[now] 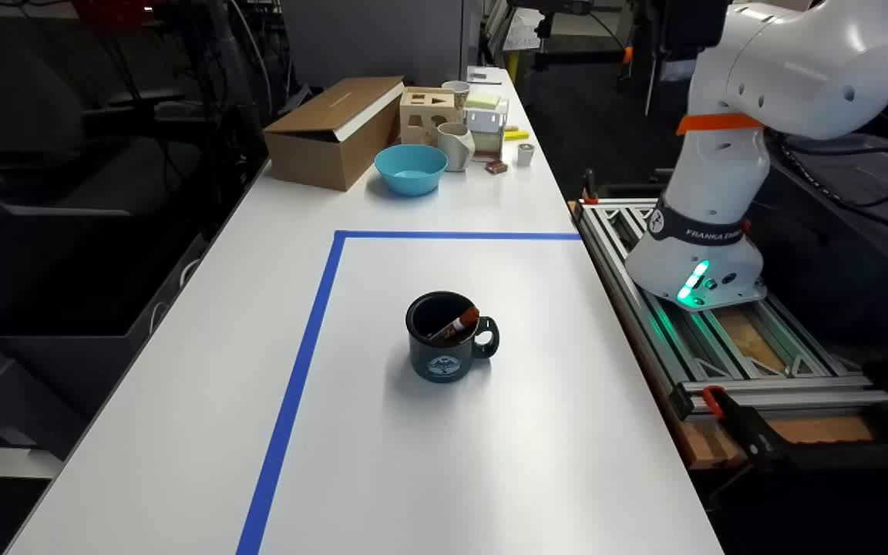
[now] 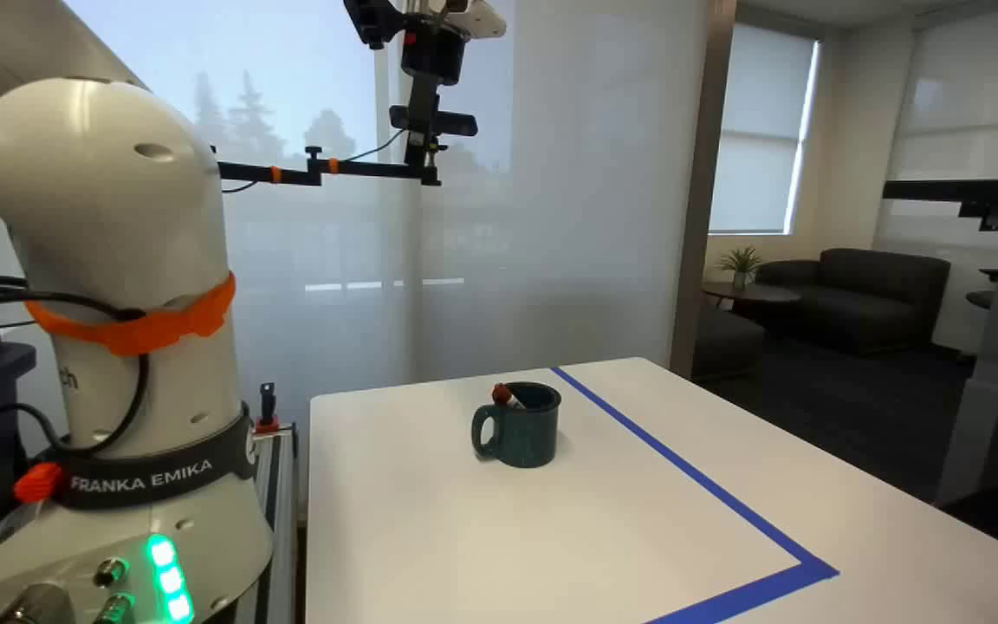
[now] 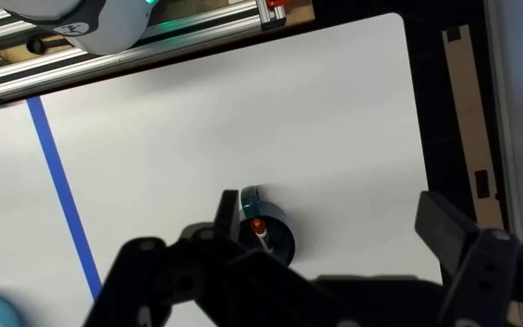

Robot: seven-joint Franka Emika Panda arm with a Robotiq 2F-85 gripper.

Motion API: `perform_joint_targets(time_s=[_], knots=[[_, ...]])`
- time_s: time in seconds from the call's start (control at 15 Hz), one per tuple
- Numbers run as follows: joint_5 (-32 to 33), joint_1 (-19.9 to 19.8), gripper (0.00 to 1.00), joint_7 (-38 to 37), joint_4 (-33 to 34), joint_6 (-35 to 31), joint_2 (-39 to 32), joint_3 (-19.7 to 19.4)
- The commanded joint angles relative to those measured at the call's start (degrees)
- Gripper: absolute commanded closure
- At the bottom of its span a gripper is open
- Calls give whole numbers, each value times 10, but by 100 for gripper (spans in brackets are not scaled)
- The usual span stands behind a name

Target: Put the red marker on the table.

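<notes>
The red marker [image 1: 455, 325] leans inside the dark mug [image 1: 436, 356], its red cap up at the rim by the handle. The marker [image 2: 504, 396] and mug [image 2: 530, 438] also show in an exterior view. The mug stands upright on the white table [image 1: 536, 462], inside the blue tape outline. In the wrist view my gripper [image 3: 328, 200] is open and empty, high above the table [image 3: 166, 150]. The mug [image 3: 274, 211] and the marker [image 3: 260, 230] lie below, close to the left finger in the picture. The left finger's linkage hides part of the mug.
A blue bowl [image 1: 411, 169], a cardboard box [image 1: 328, 142], a wooden shape block [image 1: 425, 116] and a white pitcher [image 1: 456, 146] stand at the table's far end. The metal-railed robot base [image 1: 721, 378] runs along one table edge. A camera arm [image 2: 378, 169] stands behind the table.
</notes>
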State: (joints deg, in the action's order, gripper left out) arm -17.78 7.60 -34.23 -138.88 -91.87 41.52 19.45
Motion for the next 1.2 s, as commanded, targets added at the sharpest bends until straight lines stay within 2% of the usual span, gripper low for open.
perform_joint_targets(time_s=[0.0,0.6,0.87,0.93,1.13], knots=[[-1,-3,0,2,2,1,0,2],[-1,-4,0,2,3,1,1,2],[10,-21,0,-42,-5,-19,-45,26],[23,-31,0,-38,-5,-9,-55,13],[36,-45,0,-60,1,-8,-96,4]])
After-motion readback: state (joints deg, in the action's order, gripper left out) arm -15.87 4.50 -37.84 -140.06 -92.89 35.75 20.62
